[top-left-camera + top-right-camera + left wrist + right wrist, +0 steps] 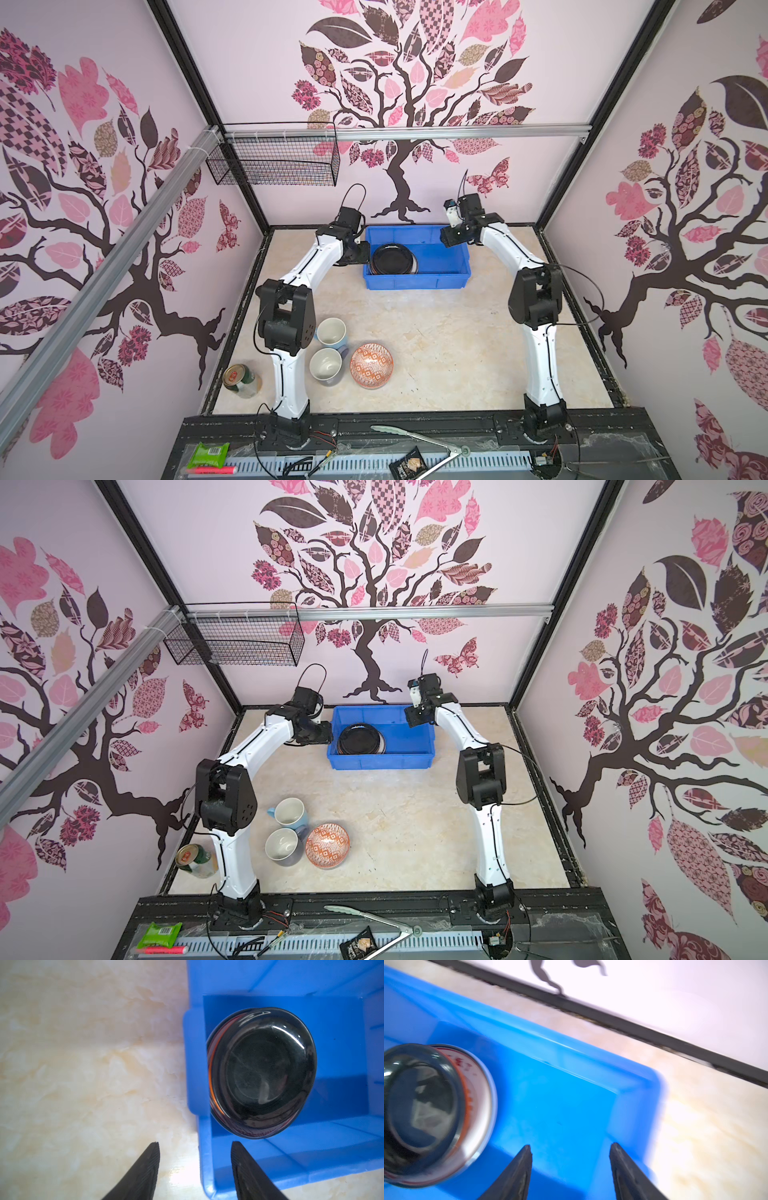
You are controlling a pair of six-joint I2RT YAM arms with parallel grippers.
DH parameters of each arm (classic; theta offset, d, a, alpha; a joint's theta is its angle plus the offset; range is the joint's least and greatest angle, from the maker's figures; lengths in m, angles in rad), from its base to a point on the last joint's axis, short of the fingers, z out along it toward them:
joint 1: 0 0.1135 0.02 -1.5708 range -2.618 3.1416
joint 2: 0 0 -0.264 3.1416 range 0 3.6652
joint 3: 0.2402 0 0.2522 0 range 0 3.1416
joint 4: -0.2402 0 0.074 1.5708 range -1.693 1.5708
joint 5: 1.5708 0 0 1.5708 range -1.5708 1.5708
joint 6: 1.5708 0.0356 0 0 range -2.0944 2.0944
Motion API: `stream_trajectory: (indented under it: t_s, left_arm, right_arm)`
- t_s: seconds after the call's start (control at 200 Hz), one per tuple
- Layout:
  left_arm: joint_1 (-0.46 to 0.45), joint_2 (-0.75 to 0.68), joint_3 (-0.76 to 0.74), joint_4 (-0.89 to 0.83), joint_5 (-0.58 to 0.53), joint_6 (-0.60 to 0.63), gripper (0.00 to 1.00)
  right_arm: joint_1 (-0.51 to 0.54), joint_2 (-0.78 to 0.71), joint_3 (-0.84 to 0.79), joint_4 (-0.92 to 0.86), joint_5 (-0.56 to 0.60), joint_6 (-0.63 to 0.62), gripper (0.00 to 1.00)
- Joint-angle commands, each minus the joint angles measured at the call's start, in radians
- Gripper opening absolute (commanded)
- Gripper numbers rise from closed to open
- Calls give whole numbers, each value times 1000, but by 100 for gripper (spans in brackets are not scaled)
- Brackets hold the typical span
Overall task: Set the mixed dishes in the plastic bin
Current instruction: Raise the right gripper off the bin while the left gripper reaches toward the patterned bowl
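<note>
Blue plastic bin (415, 282): plate stack, black plate (392, 259) uppermost, inside at its left end.
Left gripper (195, 1144), right gripper (571, 1145): fingers apart, empty, at the bin's two ends.
Outstanding, well in front of the bin: pale-blue mug (331, 331), second mug (326, 365), patterned bowl (371, 365) (probably next, which calls for a reach back).
Red lettering on a lower plate's rim: blurred, unreadable.

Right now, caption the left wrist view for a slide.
Open left gripper hovers at blue bin rim; black plate lies inside.
</note>
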Motion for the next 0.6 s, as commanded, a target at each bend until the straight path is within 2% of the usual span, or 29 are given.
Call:
stream_trajectory:
  t_s: [0.0, 0.18, 0.345, 0.595]
  left_arm:
    - [-27, 31, 71, -11, -19, 8, 59]
    - [-30, 64, 71, -1, -31, -6, 58]
    - [-30, 89, 82, -9, -53, -3, 58]
    - [-33, 121, 77, -13, -44, 3, 57]
  right_arm:
    - [-13, -111, -93, 22, 62, -33, 63]
    - [-24, -151, -241, 47, 59, -35, 63]
    - [-27, -142, -300, 57, 25, -14, 60]
    - [-28, -118, -327, 36, 28, -8, 40]
